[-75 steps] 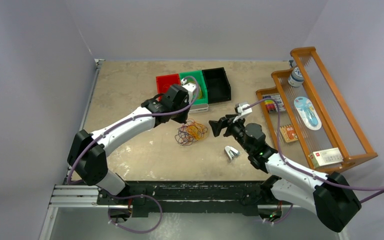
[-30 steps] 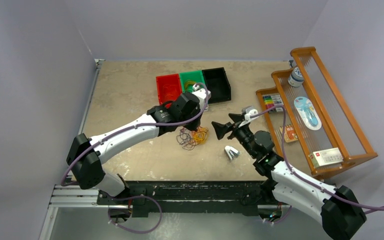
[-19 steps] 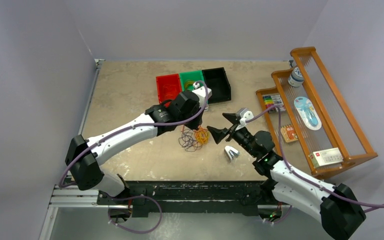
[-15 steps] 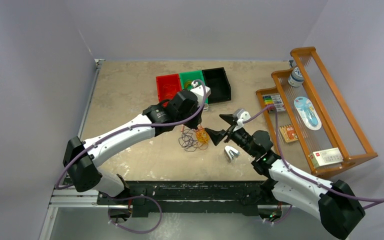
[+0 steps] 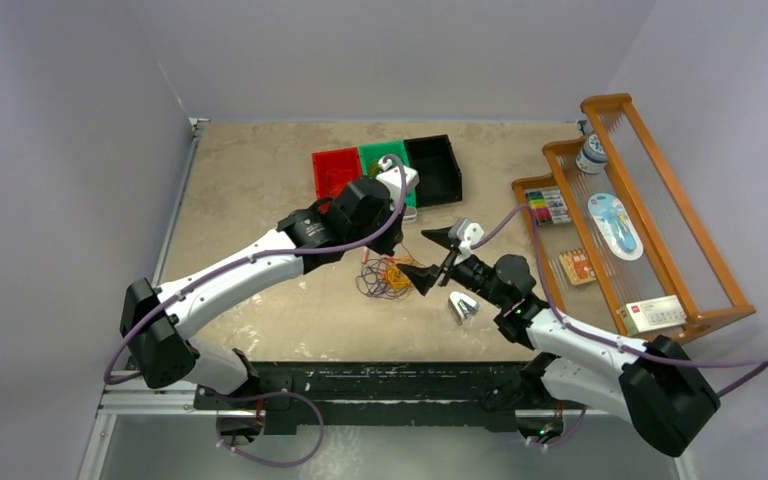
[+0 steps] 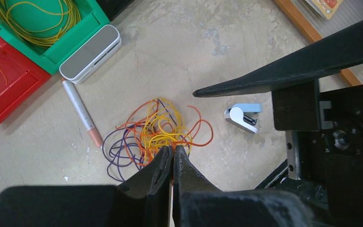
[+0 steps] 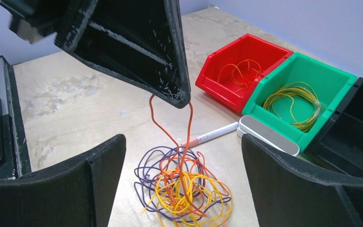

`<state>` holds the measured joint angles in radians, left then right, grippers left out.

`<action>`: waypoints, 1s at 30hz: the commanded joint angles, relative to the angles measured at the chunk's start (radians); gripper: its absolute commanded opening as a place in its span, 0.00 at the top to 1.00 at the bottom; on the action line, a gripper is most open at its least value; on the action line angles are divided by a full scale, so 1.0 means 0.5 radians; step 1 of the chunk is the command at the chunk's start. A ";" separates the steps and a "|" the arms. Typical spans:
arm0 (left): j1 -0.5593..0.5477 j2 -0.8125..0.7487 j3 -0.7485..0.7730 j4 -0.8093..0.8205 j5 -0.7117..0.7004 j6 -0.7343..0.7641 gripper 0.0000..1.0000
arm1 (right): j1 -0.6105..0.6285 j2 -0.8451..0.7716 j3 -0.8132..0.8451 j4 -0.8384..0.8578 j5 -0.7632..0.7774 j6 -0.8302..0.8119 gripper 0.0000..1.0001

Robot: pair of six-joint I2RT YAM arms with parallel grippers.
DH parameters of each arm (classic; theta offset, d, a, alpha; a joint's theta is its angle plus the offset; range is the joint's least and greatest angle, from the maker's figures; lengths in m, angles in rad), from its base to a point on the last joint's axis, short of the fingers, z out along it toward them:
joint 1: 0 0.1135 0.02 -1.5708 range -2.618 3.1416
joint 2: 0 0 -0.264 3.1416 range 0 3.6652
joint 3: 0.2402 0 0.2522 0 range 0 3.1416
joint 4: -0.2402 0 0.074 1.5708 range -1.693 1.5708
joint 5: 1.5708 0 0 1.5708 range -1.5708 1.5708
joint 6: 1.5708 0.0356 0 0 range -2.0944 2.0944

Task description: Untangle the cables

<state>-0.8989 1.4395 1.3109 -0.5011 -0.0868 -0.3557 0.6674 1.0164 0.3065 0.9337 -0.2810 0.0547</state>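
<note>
The cables (image 5: pixel 382 278) lie in one tangle of red-orange, yellow and dark purple loops on the table. It also shows in the left wrist view (image 6: pixel 153 135) and the right wrist view (image 7: pixel 184 191). My left gripper (image 5: pixel 388 254) hangs high above the tangle. Its jaws (image 6: pixel 172 150) are shut on a red-orange cable, and a loop of it (image 7: pixel 172 120) hangs from the tips down into the pile. My right gripper (image 5: pixel 428 258) is open just right of the tangle, with its spread fingers (image 7: pixel 183 142) well above the pile, facing the lifted cable.
Red (image 5: pixel 332 172), green (image 5: pixel 385 158) and black (image 5: pixel 432 168) bins stand behind the tangle. The red one holds an orange cable, the green one a yellow cable. A pen (image 6: pixel 78 111) and a white box (image 6: pixel 90 52) lie near them. A small white-blue clip (image 5: pixel 462 305) lies right. A wooden rack (image 5: pixel 650 250) stands far right.
My left gripper stayed shut on a red-orange strand and raised it higher above the tangle. My right gripper moved left and now is open toward the lifted cable, above the pile.
</note>
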 commanded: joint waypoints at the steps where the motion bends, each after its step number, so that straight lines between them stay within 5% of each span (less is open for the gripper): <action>1: -0.008 -0.093 0.110 0.077 0.001 0.023 1.00 | 0.012 0.111 0.120 0.196 -0.099 -0.076 0.07; 16: -0.007 -0.114 0.185 0.101 0.096 0.029 1.00 | 0.014 0.697 0.310 0.758 -0.182 -0.008 0.09; 27: -0.007 -0.170 0.424 0.081 0.106 -0.009 1.00 | 0.016 0.939 0.367 0.829 -0.214 0.078 0.43; 30: -0.009 -0.181 0.515 0.052 0.115 -0.005 1.00 | 0.020 1.010 0.349 0.873 -0.229 0.110 0.44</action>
<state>-0.8989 1.3960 1.4742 -0.4965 -0.0475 -0.3531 0.6693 1.4929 0.4572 1.2766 -0.3630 0.0845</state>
